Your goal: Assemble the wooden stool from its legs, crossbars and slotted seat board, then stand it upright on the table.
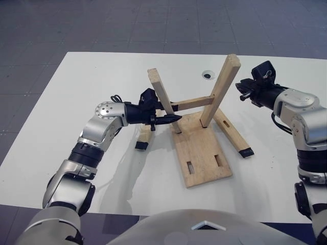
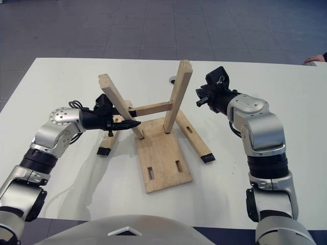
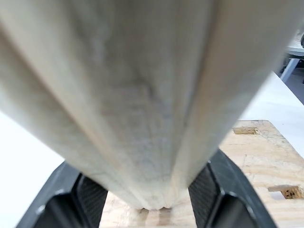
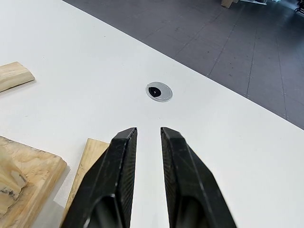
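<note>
Two rectangular slots (image 1: 189,166) are showing at the near end of the seat board (image 1: 202,153), which is lying flat on the white table (image 1: 76,102) roughly at its middle. At the board's far end two legs are standing up and leaning outward, the left upright leg (image 1: 159,89) and the right upright leg (image 1: 222,87), with a crossbar (image 1: 193,104) running between them about halfway up. Just beside the board at nine o'clock, a loose leg (image 1: 144,137) is lying on the table with a black cap on its near end; at three o'clock another loose leg (image 1: 232,133) is lying the same way, its far end a little apart from the board. The left gripper (image 1: 172,118) is coming in from nine o'clock and pinching the left upright leg low down, one finger on each side of the wood. The right gripper (image 4: 148,130) is hovering at three o'clock from the top of the right upright leg, near it but apart, its fingers parted by a narrow gap and gripping nothing. Farther off at twelve o'clock, a round cable grommet (image 1: 208,75) is sitting in the tabletop. Beyond the table's far edge, a grey tiled floor (image 1: 102,25) is stretching away.
</note>
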Controlling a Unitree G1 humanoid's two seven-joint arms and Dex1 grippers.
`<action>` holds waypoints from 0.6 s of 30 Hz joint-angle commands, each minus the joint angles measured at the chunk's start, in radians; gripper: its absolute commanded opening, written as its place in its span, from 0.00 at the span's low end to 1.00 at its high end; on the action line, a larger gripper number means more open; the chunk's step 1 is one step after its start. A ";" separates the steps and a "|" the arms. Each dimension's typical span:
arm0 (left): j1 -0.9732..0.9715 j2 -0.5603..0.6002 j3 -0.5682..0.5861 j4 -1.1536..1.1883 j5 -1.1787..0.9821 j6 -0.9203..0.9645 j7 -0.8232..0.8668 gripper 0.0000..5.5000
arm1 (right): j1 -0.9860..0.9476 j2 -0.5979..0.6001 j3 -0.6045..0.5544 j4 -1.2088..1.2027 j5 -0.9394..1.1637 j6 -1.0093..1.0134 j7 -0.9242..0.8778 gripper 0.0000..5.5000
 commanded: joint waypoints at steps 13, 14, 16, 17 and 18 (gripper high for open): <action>-0.152 -0.076 -0.014 0.377 0.257 -0.150 -0.145 0.60 | -0.013 -0.084 0.062 0.017 0.043 -0.009 0.246 0.16; -0.155 -0.078 -0.006 0.377 0.265 -0.148 -0.149 0.63 | -0.009 -0.102 0.059 0.003 0.067 -0.004 0.295 0.20; -0.158 -0.079 0.010 0.379 0.283 -0.150 -0.150 0.68 | -0.007 -0.137 0.049 -0.023 0.108 0.006 0.378 0.25; -0.160 -0.075 0.017 0.379 0.293 -0.151 -0.155 0.69 | -0.007 -0.155 0.050 -0.032 0.117 0.004 0.409 0.27; -0.160 -0.070 0.024 0.377 0.301 -0.151 -0.159 0.72 | -0.007 -0.174 0.054 -0.038 0.122 -0.001 0.438 0.30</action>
